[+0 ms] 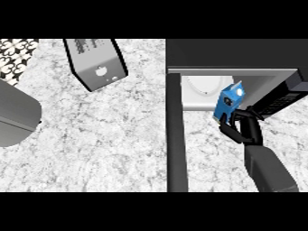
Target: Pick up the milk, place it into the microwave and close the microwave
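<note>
Fingers (228, 130) of right hand (248, 128) curled round lower end of milk carton (230, 100). Carton blue, tilted, at mouth of microwave (249, 54), just right of white plate (203, 86) inside. Carton print unreadable. Open microwave door (177, 135) juts toward near side. Far left on counter (103, 149): silver box (96, 61), small white emblem, text rows illegible.

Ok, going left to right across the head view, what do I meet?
Grey rounded object at the left edge, silver box, open microwave door, milk carton in the right hand, microwave control panel.
</note>
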Robot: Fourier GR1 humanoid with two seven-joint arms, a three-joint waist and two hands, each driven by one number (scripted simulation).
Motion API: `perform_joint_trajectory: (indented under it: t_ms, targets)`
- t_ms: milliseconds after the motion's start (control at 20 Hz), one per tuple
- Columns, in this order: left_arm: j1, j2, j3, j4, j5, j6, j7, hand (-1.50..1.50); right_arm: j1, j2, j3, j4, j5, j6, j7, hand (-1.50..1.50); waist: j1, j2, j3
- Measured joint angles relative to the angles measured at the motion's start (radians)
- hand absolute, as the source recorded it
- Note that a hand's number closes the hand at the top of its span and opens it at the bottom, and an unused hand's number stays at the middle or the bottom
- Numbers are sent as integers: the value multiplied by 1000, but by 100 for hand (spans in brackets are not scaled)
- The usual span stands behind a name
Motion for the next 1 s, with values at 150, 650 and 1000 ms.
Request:
perform_joint_trajectory:
  t_ms: [150, 650, 1000]
  targets:
    - [-8, 6, -1, -1, 4, 3, 7, -150, -34, -17, -1, 24, -2, -7, 31, 150, 5, 3, 2]
    - [-65, 33, -7, 0, 13, 13, 15, -150, -67, -35, 13, 90, 3, -79, 6, 150, 28, 3, 2]
    - [-98, 58, -6, 8, 22, 20, 25, -150, -74, -36, 8, 123, -14, -149, -22, 150, 42, 1, -4]
